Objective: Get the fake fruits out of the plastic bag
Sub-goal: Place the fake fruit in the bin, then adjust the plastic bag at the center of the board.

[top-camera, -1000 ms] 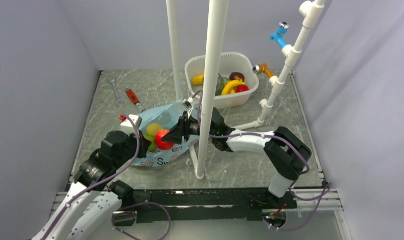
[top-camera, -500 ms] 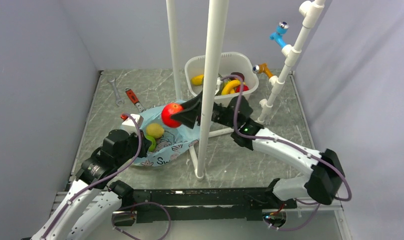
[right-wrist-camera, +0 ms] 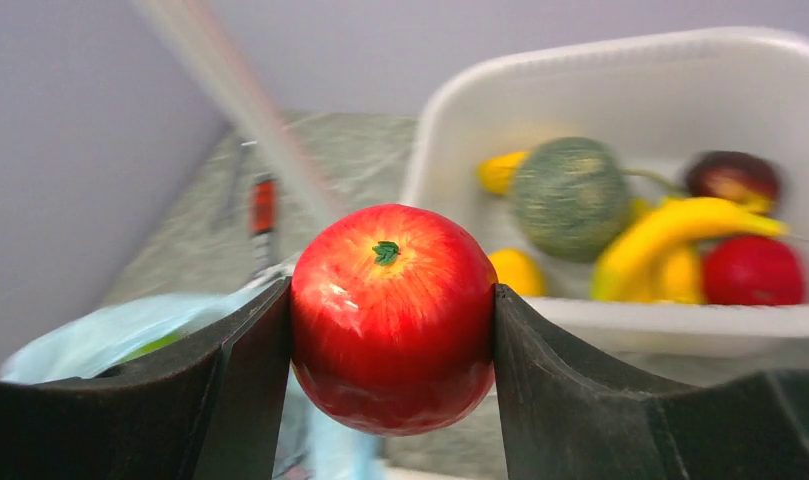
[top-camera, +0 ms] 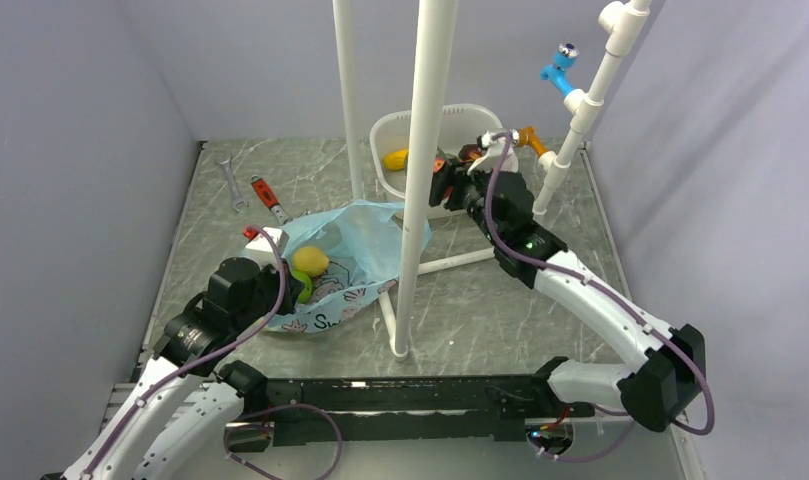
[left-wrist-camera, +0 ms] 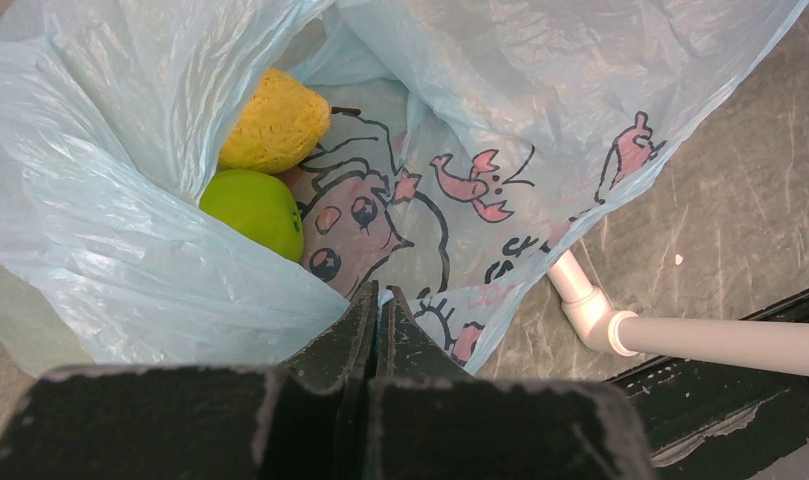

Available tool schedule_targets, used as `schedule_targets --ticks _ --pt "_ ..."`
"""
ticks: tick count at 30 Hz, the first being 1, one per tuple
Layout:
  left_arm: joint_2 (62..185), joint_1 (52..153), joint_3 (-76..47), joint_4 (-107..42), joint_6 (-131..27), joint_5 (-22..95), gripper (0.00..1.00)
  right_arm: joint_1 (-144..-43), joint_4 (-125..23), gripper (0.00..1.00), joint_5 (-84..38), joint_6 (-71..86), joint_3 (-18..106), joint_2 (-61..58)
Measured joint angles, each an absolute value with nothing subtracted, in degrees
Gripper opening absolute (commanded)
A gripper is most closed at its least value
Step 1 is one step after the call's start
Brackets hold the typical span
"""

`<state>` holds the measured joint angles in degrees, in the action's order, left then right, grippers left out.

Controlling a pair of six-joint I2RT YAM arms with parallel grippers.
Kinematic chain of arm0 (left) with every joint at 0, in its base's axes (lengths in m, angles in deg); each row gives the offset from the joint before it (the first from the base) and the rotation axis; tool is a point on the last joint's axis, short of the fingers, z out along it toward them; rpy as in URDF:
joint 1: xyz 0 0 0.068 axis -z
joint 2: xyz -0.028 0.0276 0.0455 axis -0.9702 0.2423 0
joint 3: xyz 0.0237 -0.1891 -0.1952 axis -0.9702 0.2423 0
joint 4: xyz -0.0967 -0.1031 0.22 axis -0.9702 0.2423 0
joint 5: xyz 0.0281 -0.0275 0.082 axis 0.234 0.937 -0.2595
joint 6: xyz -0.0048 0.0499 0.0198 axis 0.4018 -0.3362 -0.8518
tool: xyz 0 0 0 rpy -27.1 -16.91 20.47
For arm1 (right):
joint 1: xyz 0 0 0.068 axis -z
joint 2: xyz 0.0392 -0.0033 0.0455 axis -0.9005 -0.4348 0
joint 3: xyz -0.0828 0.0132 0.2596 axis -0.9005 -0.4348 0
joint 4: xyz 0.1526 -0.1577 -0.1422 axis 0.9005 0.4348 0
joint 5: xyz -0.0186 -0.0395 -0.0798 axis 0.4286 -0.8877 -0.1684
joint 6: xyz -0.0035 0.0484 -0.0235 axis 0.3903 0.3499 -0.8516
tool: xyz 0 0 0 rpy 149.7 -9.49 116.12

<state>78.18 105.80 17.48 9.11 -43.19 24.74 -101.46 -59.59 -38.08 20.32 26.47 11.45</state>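
Red fruit (right-wrist-camera: 392,320) — between fingers of right tool (right-wrist-camera: 391,300)

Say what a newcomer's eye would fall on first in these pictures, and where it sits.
The red apple, gripped between the fingers of the right end effector, hangs just short of the white tub. Next comes the blue bag, its mouth open on a yellow fruit and a green fruit lying side by side inside, with the left end effector shut on its edge.
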Motion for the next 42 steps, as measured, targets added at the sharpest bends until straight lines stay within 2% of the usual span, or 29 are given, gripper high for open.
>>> schedule_targets --ticks 9,14,17,18,22,26,33,42 --pt "79.21 105.80 17.50 9.11 -43.19 24.74 0.00 -98.75 -52.88 0.07 -53.68 7.91 41.60 -5.68" --pt "80.48 105.80 17.50 9.13 -43.19 24.74 0.00 -98.20 -49.72 0.12 -61.72 0.06 53.51 -20.63" --pt "80.50 105.80 17.50 9.11 -43.19 24.76 0.00 -97.31 -47.90 0.31 -64.68 -3.81 57.99 -27.52" --pt "80.41 105.80 17.50 9.08 -43.19 24.76 0.00 -96.96 -47.16 0.45 -65.62 -4.99 59.56 -29.77" --pt "80.56 105.80 17.50 9.08 -43.19 24.79 0.00 -95.76 -43.46 0.77 -68.50 -7.59 65.38 -37.25" --pt "80.67 105.80 17.50 9.11 -43.19 24.81 0.00 -95.23 -40.27 0.93 -69.16 -8.51 65.29 -38.54" --pt "80.65 105.80 17.52 9.08 -43.19 25.11 0.00 -95.01 -37.87 0.99 -67.19 -6.98 63.72 -34.05" --pt "79.76 105.80 17.72 9.06 -43.19 25.27 0.00 -95.01 -36.32 0.93 -50.69 3.99 49.73 -11.41"
